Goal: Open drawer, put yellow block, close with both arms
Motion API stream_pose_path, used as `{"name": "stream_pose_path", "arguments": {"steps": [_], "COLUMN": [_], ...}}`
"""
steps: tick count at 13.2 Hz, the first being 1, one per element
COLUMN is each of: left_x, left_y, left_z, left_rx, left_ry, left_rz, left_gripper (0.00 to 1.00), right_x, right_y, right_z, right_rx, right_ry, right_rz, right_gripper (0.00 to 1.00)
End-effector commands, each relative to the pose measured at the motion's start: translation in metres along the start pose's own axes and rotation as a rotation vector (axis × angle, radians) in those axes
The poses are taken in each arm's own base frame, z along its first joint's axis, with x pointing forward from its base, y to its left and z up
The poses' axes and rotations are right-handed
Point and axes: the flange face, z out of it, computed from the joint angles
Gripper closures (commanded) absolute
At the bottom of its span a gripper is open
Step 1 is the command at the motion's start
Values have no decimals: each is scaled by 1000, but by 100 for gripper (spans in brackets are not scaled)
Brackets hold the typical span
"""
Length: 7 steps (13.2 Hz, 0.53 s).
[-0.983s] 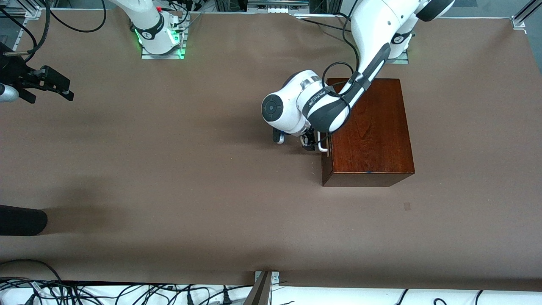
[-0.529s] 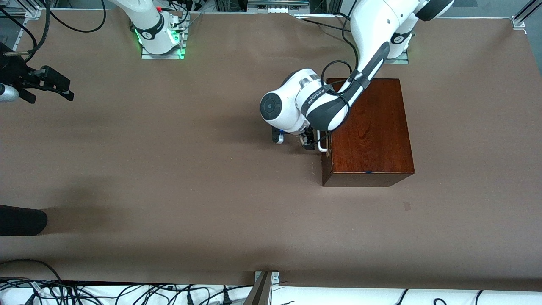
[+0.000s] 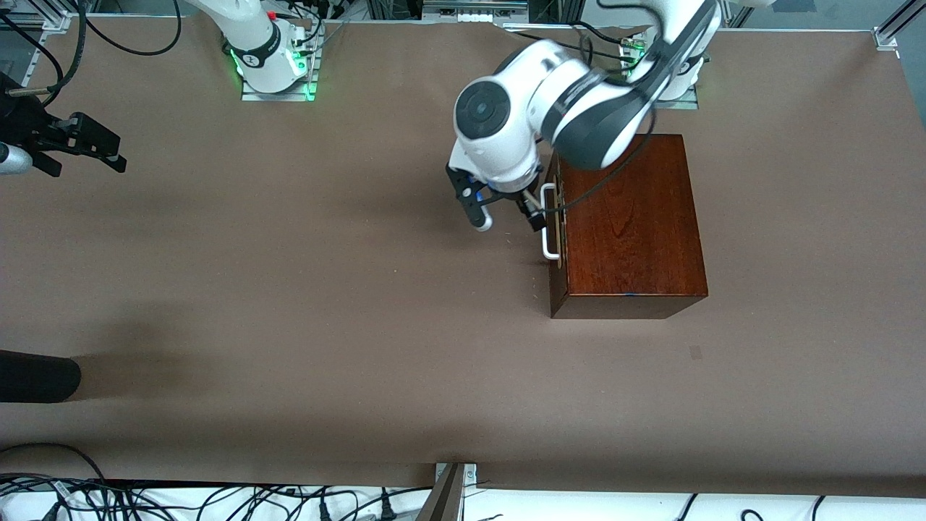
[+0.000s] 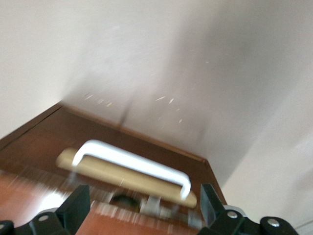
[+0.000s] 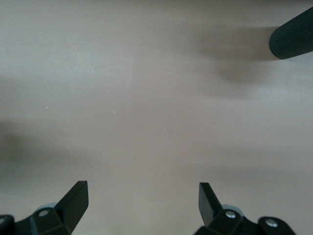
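The dark reddish-brown box [image 3: 629, 217] stands toward the left arm's end of the table. Its drawer [image 3: 555, 278] sits flush in the box, and the white loop handle [image 3: 550, 230] shows in full. My left gripper [image 3: 506, 215] hangs open well above the table in front of the drawer, one fingertip close by the handle. In the left wrist view the handle [image 4: 132, 164] lies ahead of the open left gripper [image 4: 142, 208], with nothing between the fingers. My right gripper [image 3: 79, 148] waits open at the right arm's end of the table, over bare table [image 5: 142, 200]. The yellow block is out of view.
A black cylindrical object [image 3: 36, 376] pokes in at the right arm's end of the table, nearer the front camera; it also shows in the right wrist view [image 5: 293, 36]. Cables [image 3: 217, 499] and a metal bracket [image 3: 452, 488] line the table's front edge.
The left arm has risen and swung toward its base, lifting its gripper away from the handle, which now shows uncovered. The drawer and the right arm have not moved.
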Motion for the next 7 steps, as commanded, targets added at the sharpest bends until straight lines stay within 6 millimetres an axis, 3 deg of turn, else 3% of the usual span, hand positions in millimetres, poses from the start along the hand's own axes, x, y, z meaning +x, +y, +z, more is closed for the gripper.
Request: {"name": "stream_pose_path", "arguments": {"steps": [1, 4, 6, 7], "left_x": [-48, -105, -138, -158], "left_y": [-52, -116, -142, -151], "left_z": [-44, -73, -81, -94], "left_rx": [-23, -56, -70, -58], "left_ry": [23, 31, 16, 37], "left_rz": [-126, -256, -317, -350], "left_gripper": [0, 0, 0, 0], "right_x": [1, 1, 1, 1], "right_y": [0, 0, 0, 0], "right_z": [-5, -5, -5, -5], "right_rx": [-4, -4, -4, -4], "right_ry": [-3, -3, -3, -3], "right_rz": [13, 13, 13, 13], "right_gripper": [0, 0, 0, 0]}}
